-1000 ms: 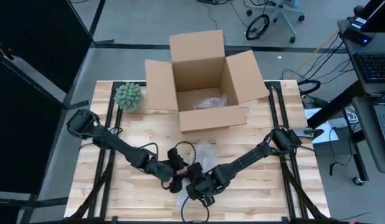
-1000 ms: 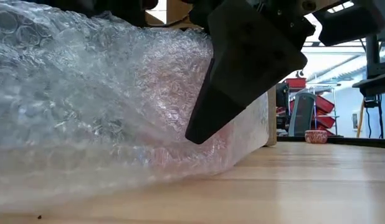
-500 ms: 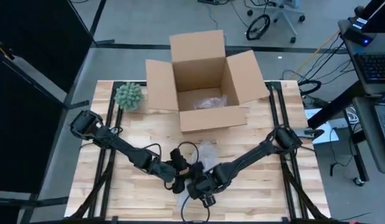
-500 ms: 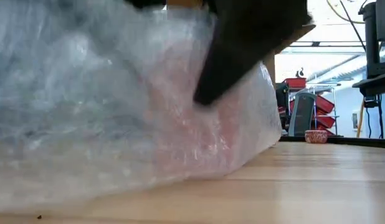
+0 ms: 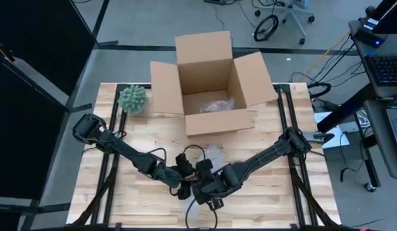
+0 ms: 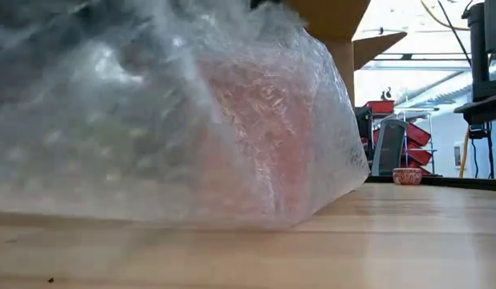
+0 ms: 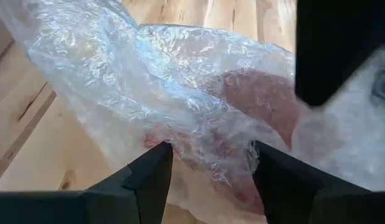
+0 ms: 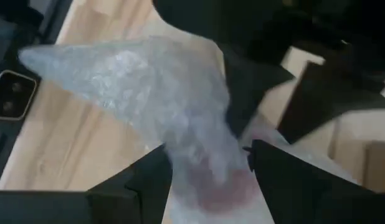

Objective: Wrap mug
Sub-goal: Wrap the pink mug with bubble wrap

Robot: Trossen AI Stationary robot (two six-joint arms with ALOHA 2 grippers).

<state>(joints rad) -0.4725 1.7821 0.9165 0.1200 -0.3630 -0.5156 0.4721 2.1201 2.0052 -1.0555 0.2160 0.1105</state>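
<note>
The reddish mug point(image 7: 261, 102) lies inside a crumpled sheet of clear bubble wrap point(image 6: 111, 120) on the wooden table, near its front edge. Both grippers meet over the bundle. My left gripper point(image 7: 208, 155) is open, its fingers on either side of the wrapped mug; I cannot tell whether they touch it. My right gripper point(image 8: 208, 155) has wrap bunched between its fingers, and a loose flap point(image 8: 118, 74) rises beyond them. In the high view the grippers point(image 5: 195, 185) hide most of the bundle; a bit of wrap point(image 5: 212, 154) shows behind them. My right gripper holds the bunched bubble wrap point(image 8: 205, 143) between its two fingers, several layers, with the mug's red showing through low between them. The fingers slant down from the table's right side. The bundle's underside rests on the table point(image 6: 232, 221); the flap stands up slack.
An open cardboard box point(image 5: 208, 83) stands at the table's far middle with a wrapped item point(image 5: 216, 104) inside. A small green plant point(image 5: 132, 98) sits at the far left. Bare wood lies left and right of the arms.
The right gripper's finger, which pressed on the wrap in the low view, has risen out of that view. The bundle now stands taller, and its end has shifted toward that view's right. In the high view the right gripper has edged toward the table's right.
</note>
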